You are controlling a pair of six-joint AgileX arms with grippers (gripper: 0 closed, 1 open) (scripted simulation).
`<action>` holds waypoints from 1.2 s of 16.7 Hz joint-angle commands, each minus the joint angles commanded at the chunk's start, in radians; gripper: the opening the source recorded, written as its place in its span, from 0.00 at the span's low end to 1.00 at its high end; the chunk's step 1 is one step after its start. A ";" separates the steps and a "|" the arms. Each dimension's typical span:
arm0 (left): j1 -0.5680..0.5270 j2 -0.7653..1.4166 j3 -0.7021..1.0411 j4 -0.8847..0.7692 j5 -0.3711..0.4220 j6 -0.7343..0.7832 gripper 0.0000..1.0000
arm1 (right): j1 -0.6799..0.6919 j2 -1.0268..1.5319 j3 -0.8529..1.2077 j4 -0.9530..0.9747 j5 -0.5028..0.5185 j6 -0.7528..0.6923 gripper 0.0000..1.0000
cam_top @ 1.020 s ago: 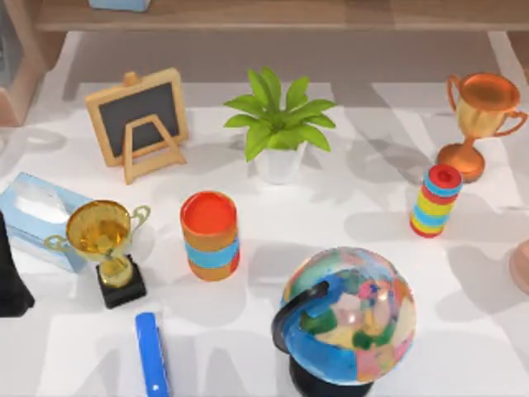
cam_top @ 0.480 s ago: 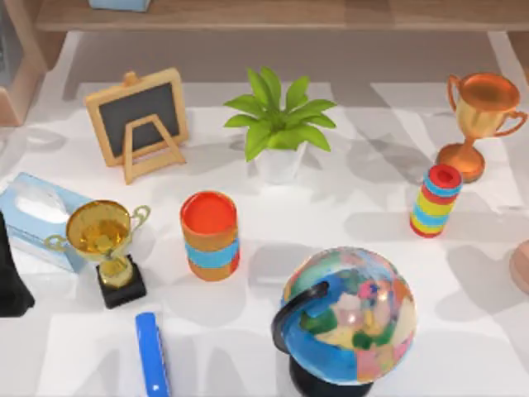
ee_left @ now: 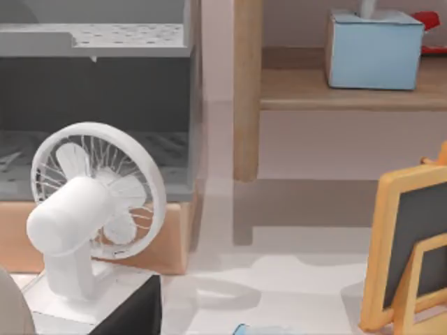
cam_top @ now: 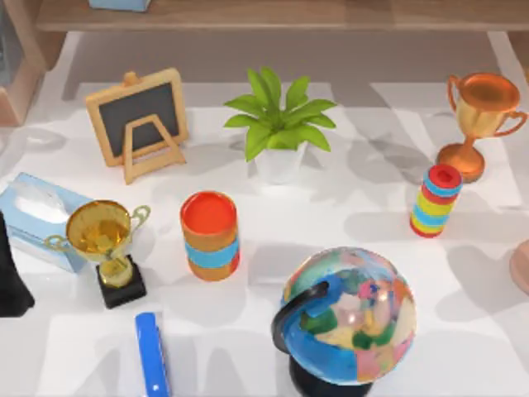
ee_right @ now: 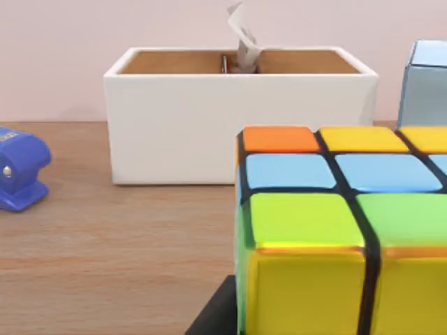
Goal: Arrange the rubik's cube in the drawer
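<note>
Crowding the white table (cam_top: 463,273) in the top view, a globe (cam_top: 351,318) stands at five o'clock, a potted plant (cam_top: 279,124) at twelve, a chalkboard easel (cam_top: 136,116) at ten and a gold trophy (cam_top: 103,240) at eight. The left arm (cam_top: 10,277) sits parked at the nine o'clock edge. Its wrist view takes in a grey drawer unit (ee_left: 98,42) behind a white fan (ee_left: 94,202). The rubik's cube (ee_right: 335,230) lies on a brown wooden surface (ee_right: 105,258), looming close in the right wrist view, with a white box (ee_right: 237,112) beyond it. A dark part of the right gripper (ee_right: 211,314) shows just beside the cube's lower edge, though whether it grips the cube, or is open or closed, cannot be told. The left gripper (ee_left: 133,310) shows as a dark corner, its state equally unclear.
</note>
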 joint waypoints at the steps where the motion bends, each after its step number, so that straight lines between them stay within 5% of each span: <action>1: 0.000 0.000 0.000 0.000 0.000 0.000 1.00 | 0.000 0.000 0.000 0.000 0.000 0.000 0.02; 20: 0.000 0.000 0.000 0.000 0.000 0.000 1.00 | -0.005 -0.118 -0.029 0.006 -0.011 -0.005 0.00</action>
